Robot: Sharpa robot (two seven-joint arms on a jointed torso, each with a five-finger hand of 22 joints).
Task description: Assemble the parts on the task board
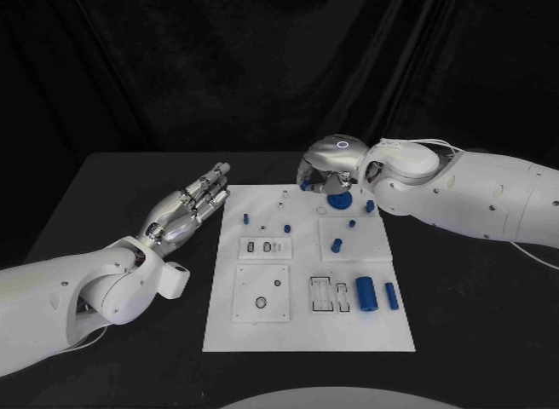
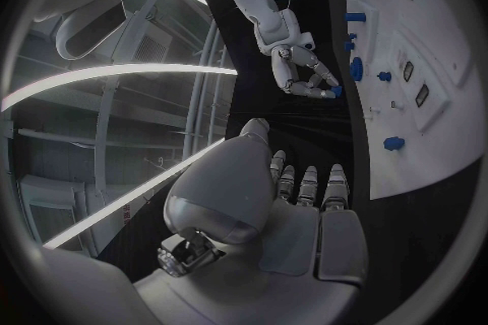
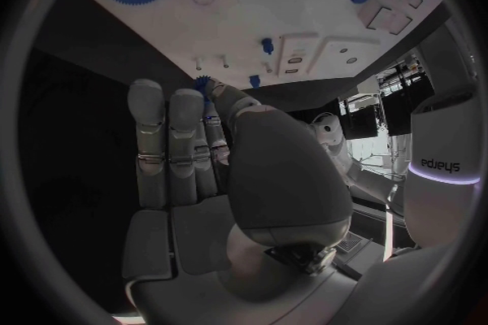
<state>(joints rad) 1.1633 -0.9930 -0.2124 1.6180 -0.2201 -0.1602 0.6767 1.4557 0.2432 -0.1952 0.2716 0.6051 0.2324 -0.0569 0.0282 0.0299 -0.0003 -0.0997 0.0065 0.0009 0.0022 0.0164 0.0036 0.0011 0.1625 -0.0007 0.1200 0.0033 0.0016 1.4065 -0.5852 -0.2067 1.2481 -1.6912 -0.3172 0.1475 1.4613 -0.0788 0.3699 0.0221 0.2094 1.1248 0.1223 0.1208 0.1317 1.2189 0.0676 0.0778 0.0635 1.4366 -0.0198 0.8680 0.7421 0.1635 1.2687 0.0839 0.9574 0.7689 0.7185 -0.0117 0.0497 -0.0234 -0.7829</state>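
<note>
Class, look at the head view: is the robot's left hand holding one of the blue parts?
No. The left hand hovers beside the white board, fingers straight, holding nothing.

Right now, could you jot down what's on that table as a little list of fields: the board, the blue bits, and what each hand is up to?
board: white plate lying flat in the middle of the black table
blue pieces: several small ones scattered on the plate; a fat cylinder and a thinner one lie side by side near its right edge
gear: blue toothed wheel at the far end
left hand: fingers apart, holding nothing, beside the plate's left edge
right hand: over the far end, pinching a small blue piece
</note>
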